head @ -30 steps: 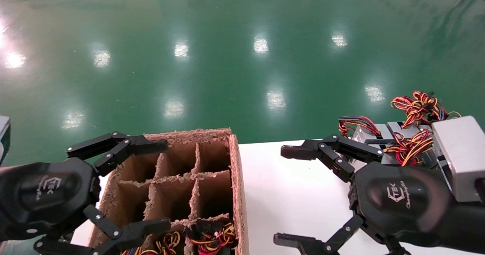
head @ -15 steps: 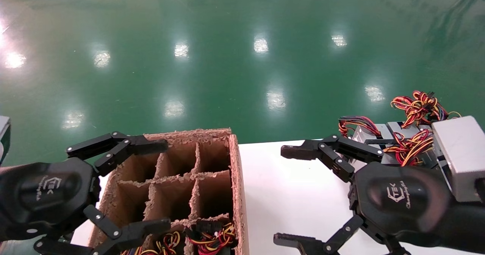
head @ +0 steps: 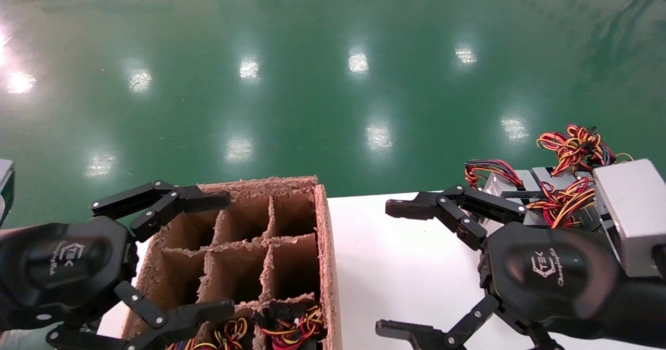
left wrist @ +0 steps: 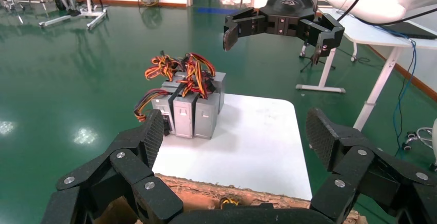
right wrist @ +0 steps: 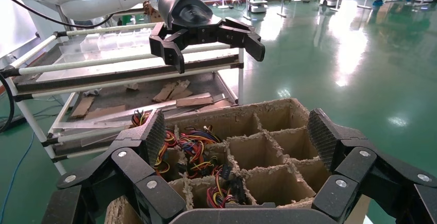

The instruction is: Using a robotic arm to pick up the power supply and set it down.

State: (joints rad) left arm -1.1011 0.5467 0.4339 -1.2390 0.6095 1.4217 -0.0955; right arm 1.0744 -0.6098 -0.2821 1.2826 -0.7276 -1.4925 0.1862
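Presently: grey metal power supply (head: 289,323) in brown divided carton (head: 325,246), rigid, weighty; grip casing, not wires. Left gripper (head: 177,254), right gripper (head: 416,269) spread wide, empty.

A white desk (head: 406,246) stood on the glossy green floor (head: 312,79). On it sat a brown cardboard carton (head: 250,246) with dividers at the left side, and a cluster of grey power supplies (left wrist: 193,108) with coloured wires at the far right corner.

1. My left gripper (head: 179,251) hangs spread wide over the carton (head: 270,246) at the bench's (head: 406,267) left edge.
2. My right gripper (head: 403,267) gapes beside the power supplies (head: 541,194) at its far right corner.
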